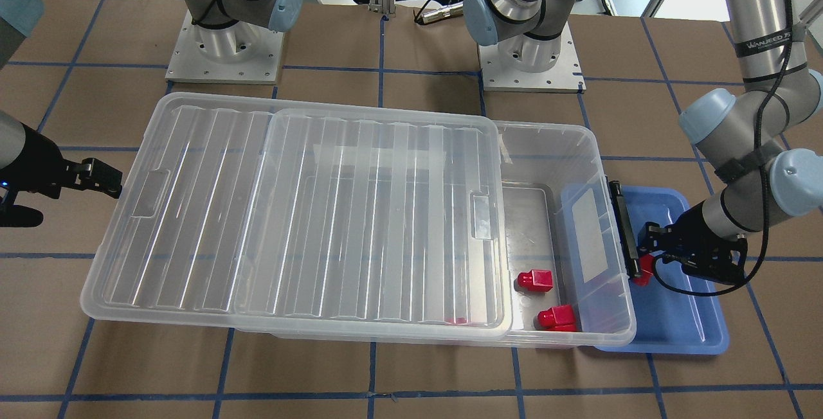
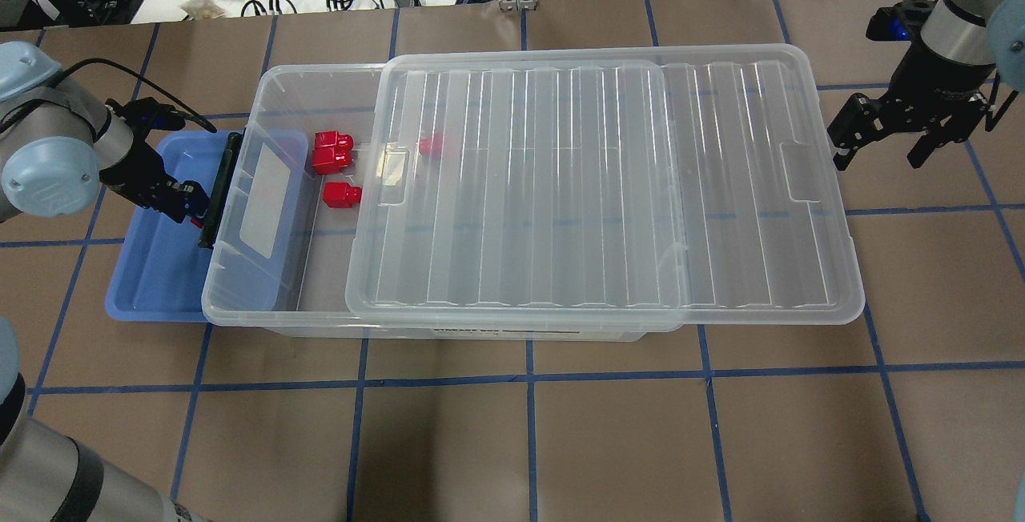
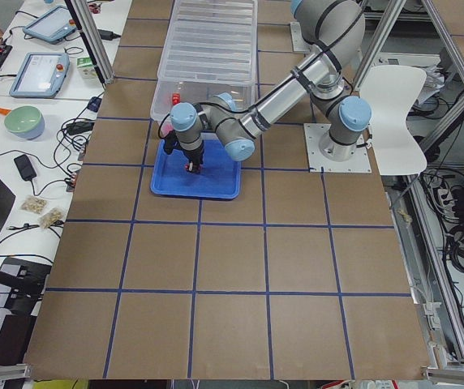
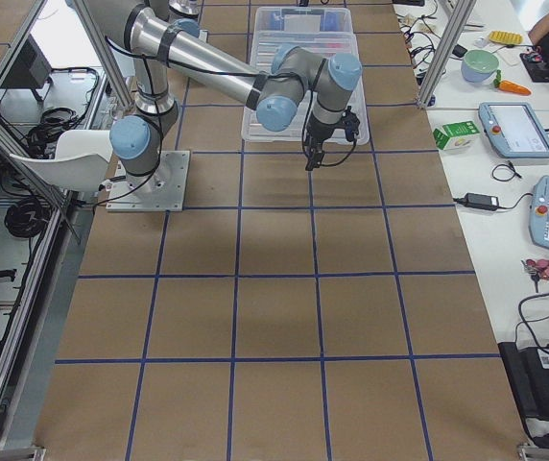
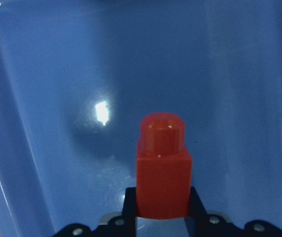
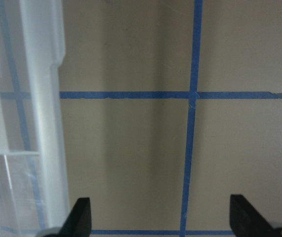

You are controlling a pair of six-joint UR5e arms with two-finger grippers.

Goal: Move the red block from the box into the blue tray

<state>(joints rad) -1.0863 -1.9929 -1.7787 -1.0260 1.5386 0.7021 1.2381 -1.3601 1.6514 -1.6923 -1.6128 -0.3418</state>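
Observation:
My left gripper (image 1: 648,259) is opening to let go of a red block (image 5: 162,168) over the blue tray (image 1: 681,316), close to its floor; whether the block touches the tray I cannot tell. The block also shows in the overhead view (image 2: 196,222). The tray (image 2: 152,282) lies against the end of the clear box (image 2: 272,82) that has the black clip handle (image 2: 215,202). The ribbed lid (image 2: 600,186) is slid aside, so that end is open. Two red blocks (image 2: 332,151) (image 2: 342,195) lie in the open part, and a third (image 2: 432,145) lies under the lid. My right gripper (image 2: 885,150) is open and empty beside the lid's far end.
Brown table with blue tape grid lines. The two arm bases (image 1: 225,53) (image 1: 530,59) stand behind the box. The lid overhangs the box toward my right gripper; its edge shows in the right wrist view (image 6: 42,123).

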